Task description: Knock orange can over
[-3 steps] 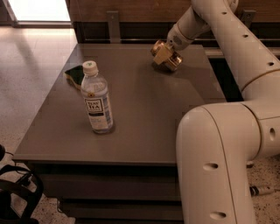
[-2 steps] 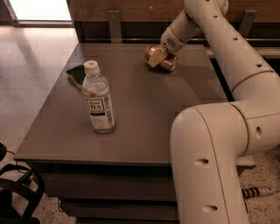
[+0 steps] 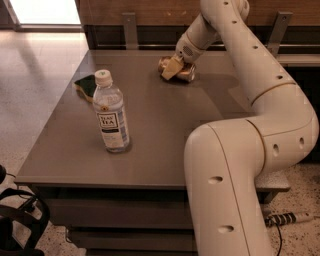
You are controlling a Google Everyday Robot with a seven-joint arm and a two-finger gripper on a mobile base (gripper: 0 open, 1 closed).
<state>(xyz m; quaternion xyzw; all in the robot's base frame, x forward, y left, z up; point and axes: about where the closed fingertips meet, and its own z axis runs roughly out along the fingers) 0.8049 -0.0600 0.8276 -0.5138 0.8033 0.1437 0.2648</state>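
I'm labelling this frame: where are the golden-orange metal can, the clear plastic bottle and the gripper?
golden-orange metal can (image 3: 187, 75): camera view, side wall.
clear plastic bottle (image 3: 113, 122): camera view, label.
gripper (image 3: 170, 68): camera view, tip, at the can.

— What sort of place is this?
— An office or lab common area, it seems: a grey worktop (image 3: 165, 130), speckled terrazzo floor (image 3: 40, 75), a wood-panelled wall (image 3: 150, 12) and a power strip (image 3: 282, 219) lying below.
— And the gripper (image 3: 172, 67)?
— At the worktop's far side, by the orange can (image 3: 184, 75).
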